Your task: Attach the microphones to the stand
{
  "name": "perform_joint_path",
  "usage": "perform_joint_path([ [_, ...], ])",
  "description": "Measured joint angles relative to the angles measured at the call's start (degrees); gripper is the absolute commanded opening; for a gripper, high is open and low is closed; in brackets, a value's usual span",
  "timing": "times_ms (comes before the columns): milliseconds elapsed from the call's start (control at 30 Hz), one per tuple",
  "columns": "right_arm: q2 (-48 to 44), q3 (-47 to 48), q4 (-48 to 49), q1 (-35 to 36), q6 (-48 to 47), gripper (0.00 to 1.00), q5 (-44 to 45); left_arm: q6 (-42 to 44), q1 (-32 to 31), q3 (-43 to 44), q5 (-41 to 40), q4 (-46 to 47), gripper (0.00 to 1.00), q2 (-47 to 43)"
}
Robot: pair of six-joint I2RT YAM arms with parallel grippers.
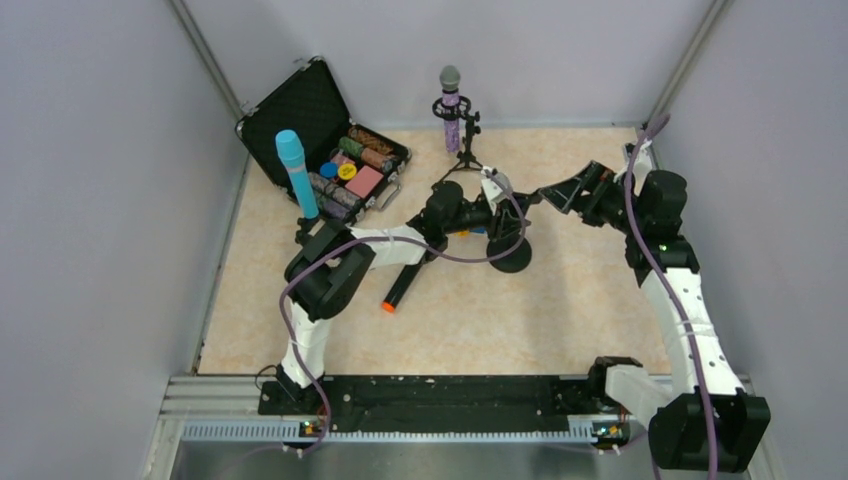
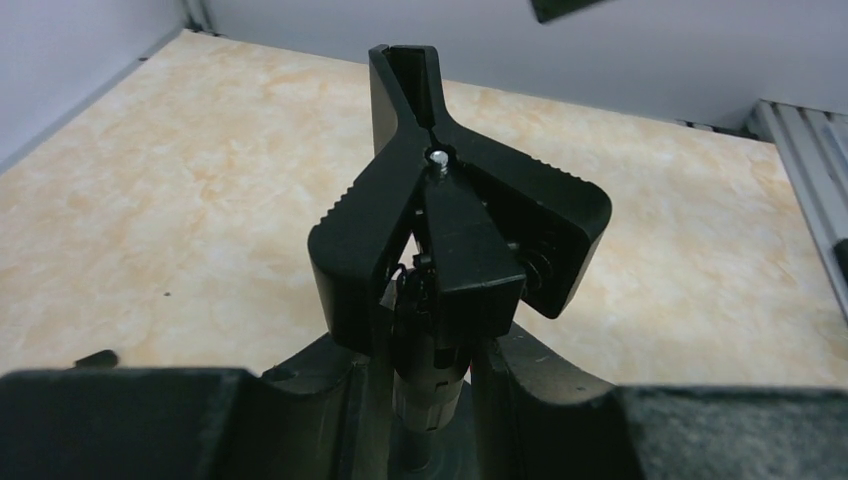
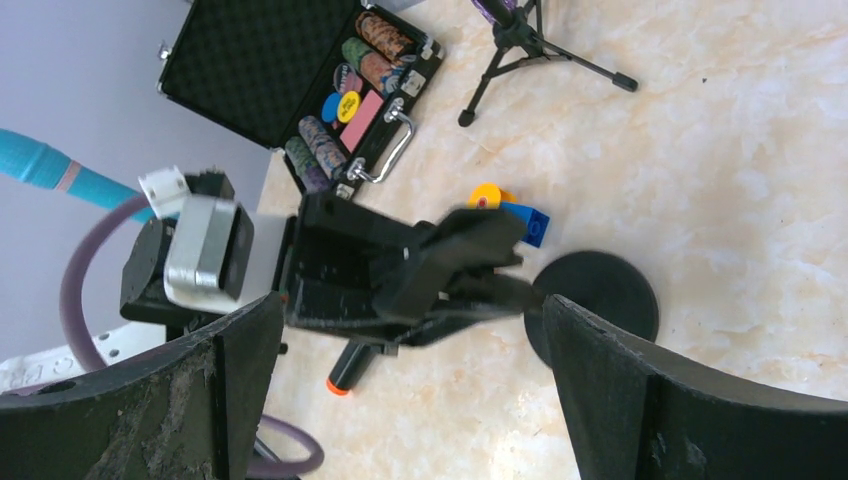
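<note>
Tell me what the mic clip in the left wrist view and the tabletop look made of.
Mic clip: looks like matte black moulded plastic, with ribbed lever edges and a shiny metal pivot pin. Tabletop: beige marbled pattern with a smooth, low-sheen face, probably laminate or vinyl rather than stone; can't confirm.

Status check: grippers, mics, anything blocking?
Left gripper shut on round-base stand, clip empty. Right gripper open beside it. Black microphone flat on table, partly under left arm. Purple microphone in tripod, blue microphone upright.
</note>
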Motion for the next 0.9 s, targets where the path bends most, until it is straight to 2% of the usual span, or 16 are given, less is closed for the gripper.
perform_joint_path([
  [333, -1.51, 0.35, 0.17, 0.0, 0.02, 0.99, -0.2, 2.51, -2.6, -8.31, 4.83, -2.16, 0.0, -7.32],
  [600, -1.51, 0.35, 0.55, 0.0, 0.04, 0.99, -0.24, 5.42, -3.06, -8.66, 10.91, -7.45, 0.02, -9.31],
  [633, -1.51, 0.35, 0.74, 0.0, 0.07, 0.99, -0.24, 5.6, -3.06, -8.66, 11.37, -7.54, 0.07, -9.33],
  [767, -1.51, 0.35, 1.31, 0.0, 0.11, 0.99, -0.28, 6.67, -3.06, -8.28, 12.22, -9.33, 0.46, -9.68],
  [900, -1.55, 0.33, 1.33, 0.0, 0.44, 0.99, -0.31, 8.59, -3.02, -6.97, 12.48, -14.51, 0.72, -9.97],
])
